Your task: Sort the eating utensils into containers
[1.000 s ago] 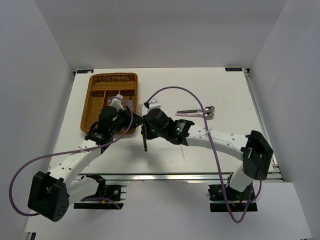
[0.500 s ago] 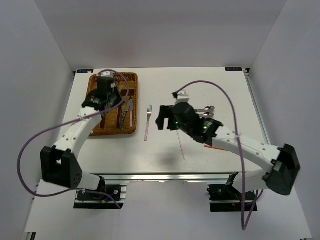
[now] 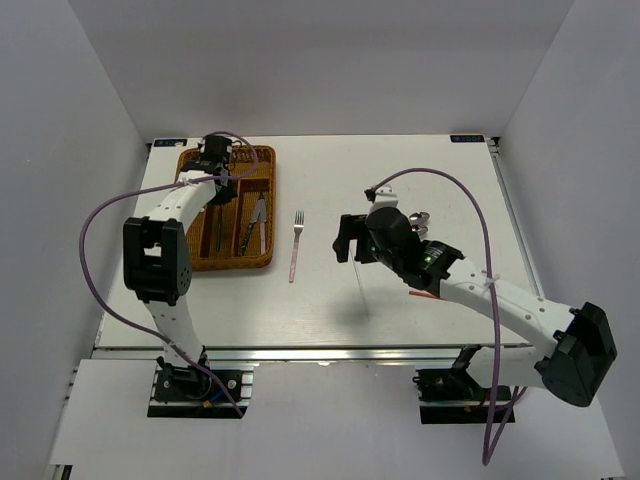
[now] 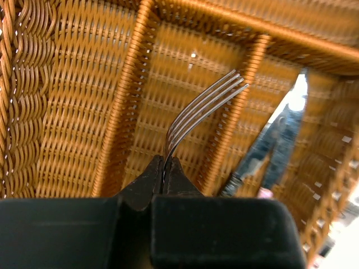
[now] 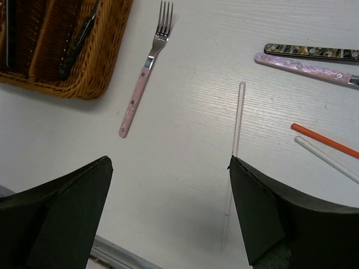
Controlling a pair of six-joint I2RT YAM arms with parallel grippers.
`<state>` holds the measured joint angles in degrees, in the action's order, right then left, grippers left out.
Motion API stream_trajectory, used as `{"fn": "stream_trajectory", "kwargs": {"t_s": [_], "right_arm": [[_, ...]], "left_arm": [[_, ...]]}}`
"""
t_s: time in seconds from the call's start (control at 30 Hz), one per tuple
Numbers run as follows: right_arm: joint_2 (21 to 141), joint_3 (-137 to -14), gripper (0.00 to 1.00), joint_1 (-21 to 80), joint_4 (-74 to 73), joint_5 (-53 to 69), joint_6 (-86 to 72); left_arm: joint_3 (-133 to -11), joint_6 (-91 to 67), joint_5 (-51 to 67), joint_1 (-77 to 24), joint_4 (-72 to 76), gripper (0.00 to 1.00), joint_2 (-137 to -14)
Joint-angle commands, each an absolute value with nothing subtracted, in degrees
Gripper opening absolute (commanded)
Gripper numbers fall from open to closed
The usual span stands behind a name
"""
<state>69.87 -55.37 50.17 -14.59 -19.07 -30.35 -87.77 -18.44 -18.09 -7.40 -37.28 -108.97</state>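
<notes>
The wicker tray [image 3: 268, 205] lies at the table's far left. My left gripper [image 4: 164, 162] is over the tray's far end [image 3: 212, 152], shut on a silver fork [image 4: 205, 106] whose tines point into a long slot. A knife [image 4: 275, 143] lies in the slot beside it. A pink-handled fork [image 5: 140, 89] rests on the table to the right of the tray [image 3: 295, 245]. My right gripper [image 5: 168, 162] hangs open above the table [image 3: 348, 240], with nothing between its fingers. A pale chopstick [image 5: 238, 117] lies under its right finger. A red chopstick [image 5: 325, 140] and another pale one [image 5: 328, 161] lie to the right.
Two handles, one dark [image 5: 311, 51] and one pink [image 5: 303, 67], lie side by side on the table; their spoon bowls [image 3: 420, 217] show past the right arm. Cutlery [image 3: 255, 225] lies in the tray's slots. The table's near edge [image 5: 112, 252] is well away from the right gripper.
My right gripper has opened and drawn back to the right, and the pink-handled fork now lies on the table. My left arm has swung from the tray's near corner to its far end.
</notes>
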Motion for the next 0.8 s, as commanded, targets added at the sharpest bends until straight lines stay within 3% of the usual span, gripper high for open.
{"fn": "stream_trajectory", "kwargs": {"t_s": [0.0,0.03,0.07,0.17,0.2,0.3,0.33,0.4,0.53,0.77], "right_arm": [[72.6,-56.1,0.89,49.5,-11.7,-17.4,-28.8],[73.7,-56.7,0.89,49.5,-11.7,-17.0,-28.9],[74.8,-57.4,0.89,49.5,-11.7,-16.5,-29.2],[80.3,-60.5,0.89,49.4,-10.1,-13.1,-30.4],[83.5,-60.5,0.89,49.2,-5.3,-10.7,-30.2],[92.1,-64.8,0.89,49.6,-3.5,-3.3,-31.5],[94.7,-70.3,0.89,50.1,-7.5,-5.5,-32.2],[101.9,-77.1,0.86,52.7,-13.6,-11.5,-33.8],[110.9,-88.9,0.79,55.3,-22.5,-23.5,-37.8],[120.7,-96.2,0.59,56.4,-26.3,-28.0,-40.5]], "left_arm": [[-91.0,-16.7,-21.5,-6.6,-38.6,0.01,-108.2],[-90.7,-16.8,-21.2,-6.5,-38.6,0.04,-108.4],[-89.9,-17.2,-21.2,-6.5,-38.5,0.17,-108.5],[-89.0,-17.7,-21.1,-6.4,-38.0,0.4,-107.7],[-88.7,-17.9,-20.7,-6.4,-37.8,0.53,-106.8],[-88.7,-18.4,-19.8,-6.3,-38.0,0.74,-104.9],[-88.6,-18.5,-19.9,-6.3,-38.1,0.78,-103.0],[-88.3,-19.5,-20.4,-6.3,-39.4,0.98,-100.6],[-84.6,-21.3,-21.7,-6.4,-40.4,0.98,-91.3],[-66.3,-21.7,-22.7,-6.4,-36.2,0.98,-69.5]]}}
